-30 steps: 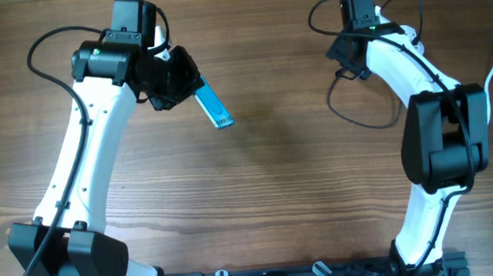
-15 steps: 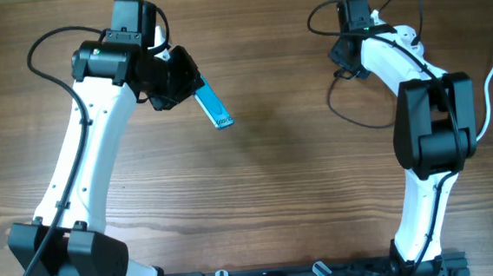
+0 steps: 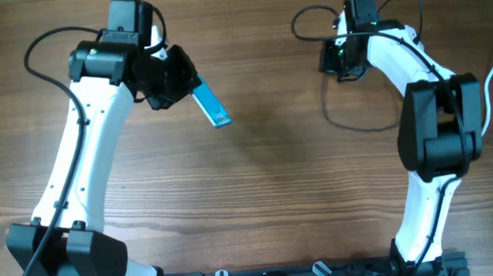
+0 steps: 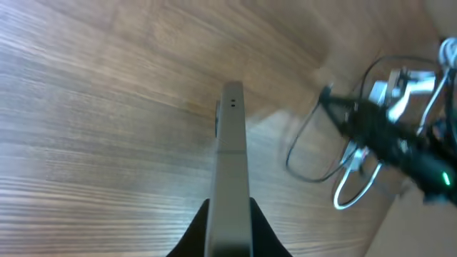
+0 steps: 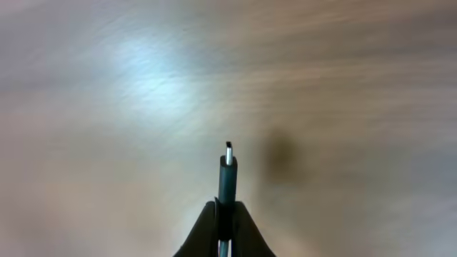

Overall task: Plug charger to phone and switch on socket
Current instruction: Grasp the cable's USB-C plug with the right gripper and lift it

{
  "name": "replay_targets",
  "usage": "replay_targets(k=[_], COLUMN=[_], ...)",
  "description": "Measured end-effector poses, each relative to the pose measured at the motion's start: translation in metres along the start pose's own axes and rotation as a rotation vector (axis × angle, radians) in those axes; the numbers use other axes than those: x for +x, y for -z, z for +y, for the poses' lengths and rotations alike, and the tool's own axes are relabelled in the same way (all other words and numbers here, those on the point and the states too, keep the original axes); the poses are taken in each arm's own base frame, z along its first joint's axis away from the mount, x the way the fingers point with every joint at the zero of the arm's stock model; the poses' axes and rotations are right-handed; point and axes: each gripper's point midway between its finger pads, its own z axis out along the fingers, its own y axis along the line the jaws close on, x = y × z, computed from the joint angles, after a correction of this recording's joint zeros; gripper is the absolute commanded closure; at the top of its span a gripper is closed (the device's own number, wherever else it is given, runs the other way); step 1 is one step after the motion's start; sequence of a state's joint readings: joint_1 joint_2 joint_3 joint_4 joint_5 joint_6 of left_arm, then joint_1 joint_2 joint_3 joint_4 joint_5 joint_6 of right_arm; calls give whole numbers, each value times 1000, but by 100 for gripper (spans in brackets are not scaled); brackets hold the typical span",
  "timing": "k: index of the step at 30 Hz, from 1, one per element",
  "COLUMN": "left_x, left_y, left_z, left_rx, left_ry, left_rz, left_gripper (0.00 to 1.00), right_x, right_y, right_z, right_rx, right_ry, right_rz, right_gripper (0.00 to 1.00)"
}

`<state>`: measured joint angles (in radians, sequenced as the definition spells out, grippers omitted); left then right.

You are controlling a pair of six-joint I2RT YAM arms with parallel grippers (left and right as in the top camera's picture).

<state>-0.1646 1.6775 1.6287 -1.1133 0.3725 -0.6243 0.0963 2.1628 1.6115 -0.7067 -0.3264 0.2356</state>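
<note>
Phone [image 3: 212,104] diagonal, free end lower-right

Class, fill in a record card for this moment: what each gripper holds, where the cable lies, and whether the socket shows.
left gripper: shut on one end of the phone
right gripper: shut on the charger, just behind its plug tip
phone and charger: far apart, not plugged in
cable: loops loosely over the table near the right arm
socket: not in view
</note>
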Motion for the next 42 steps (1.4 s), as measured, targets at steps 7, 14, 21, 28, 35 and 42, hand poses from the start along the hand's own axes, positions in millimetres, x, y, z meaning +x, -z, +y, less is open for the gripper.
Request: replay_targets(k=[7, 14, 21, 28, 35, 42], left_x=[-50, -60, -51, -44, -34, -36], left_y=[29, 56, 69, 88, 99, 104], left_z=[11, -19, -40, -63, -73, -73], left_rx=[190, 463, 602, 761, 854, 872], left_ry=[-13, -175, -314, -455, -492, -508], left_rz=[-71, -72, -54, -58, -23, -34], left_gripper=[96, 96, 96, 96, 96, 96], right_x=[56, 140, 178, 170, 162, 142], right_y=[118, 151, 185, 192, 192, 181], right_z=[115, 214, 281, 290, 295, 308], right_rx=[-532, -958, -1307, -1391, -1397, -1311], right_ry=[278, 520, 691, 760, 788, 734], right_rz=[97, 266, 259, 188, 163, 171], right_gripper=[95, 95, 95, 95, 95, 95])
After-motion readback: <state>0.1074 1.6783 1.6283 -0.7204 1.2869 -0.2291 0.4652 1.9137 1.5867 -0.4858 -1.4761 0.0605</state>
